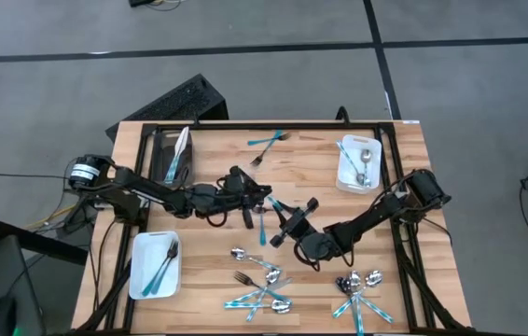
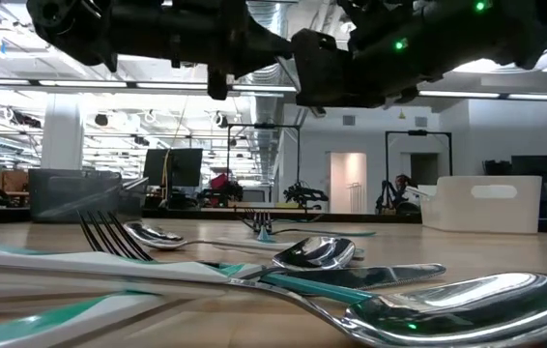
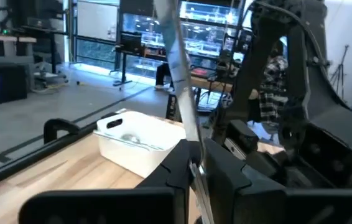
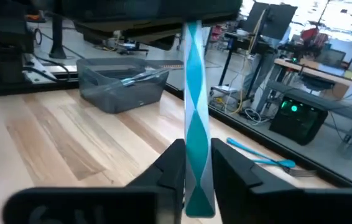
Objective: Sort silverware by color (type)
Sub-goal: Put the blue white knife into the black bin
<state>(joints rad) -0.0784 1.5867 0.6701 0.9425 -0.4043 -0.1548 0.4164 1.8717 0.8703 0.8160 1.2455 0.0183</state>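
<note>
We see a pale slatted-wood desk (image 1: 217,187) over grey floor, glossy silverware (image 1: 269,285) strewn near its front, both fingers (image 3: 222,171) (image 4: 170,171) clenched on one teal-striped utensil (image 4: 194,124) mid-desk.

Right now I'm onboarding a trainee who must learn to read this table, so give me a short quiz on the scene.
1. True or false: over the middle of the wooden table, both arms' jaws hang open and empty.
2. What lies in the white rectangular bin beside the left arm's base? A. teal-handled cutlery B. only plain silver knives C. nothing
3. Fill in: two teal-handled forks lie near the far edge, between the dark rectangular bin and the ____ bin.

Key:
1. False: the left jaws grip a slim utensil, and the right jaws grip a teal-and-white handle.
2. A.
3. White.
</note>
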